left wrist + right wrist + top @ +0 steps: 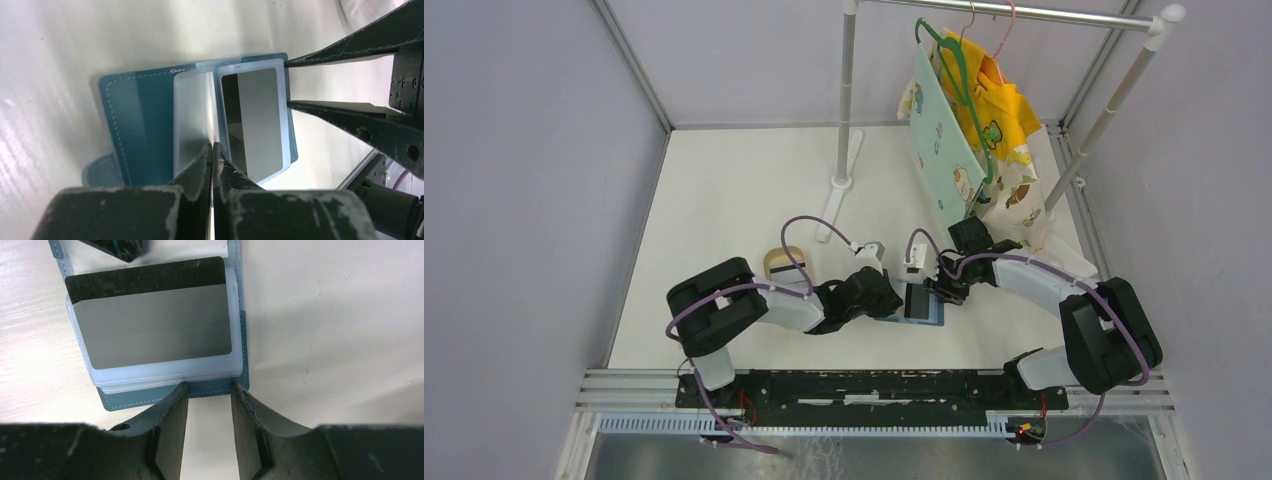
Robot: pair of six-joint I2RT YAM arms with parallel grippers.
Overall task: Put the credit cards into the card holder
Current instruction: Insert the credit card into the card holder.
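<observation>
The teal-blue card holder (922, 303) lies open on the table between both arms. Its clear plastic sleeves are fanned out. One credit card (252, 120), grey with a dark stripe, sits inside the top sleeve (150, 315). My left gripper (212, 147) is shut, its tips pressed together at the fold between two sleeves; I cannot tell whether a sleeve leaf is pinched. My right gripper (207, 387) is open, with both fingertips resting on the holder's stitched edge (210, 390) and nothing between them. It also shows in the left wrist view as the right gripper (287, 82) at the holder's far side.
A tan oval tray (786, 262) stands left of the left arm's wrist. A clothes rack's pole and foot (842, 183) rise at the back middle. Hung garments (969, 130) dangle at the back right, just behind the right arm. Grey walls enclose the table.
</observation>
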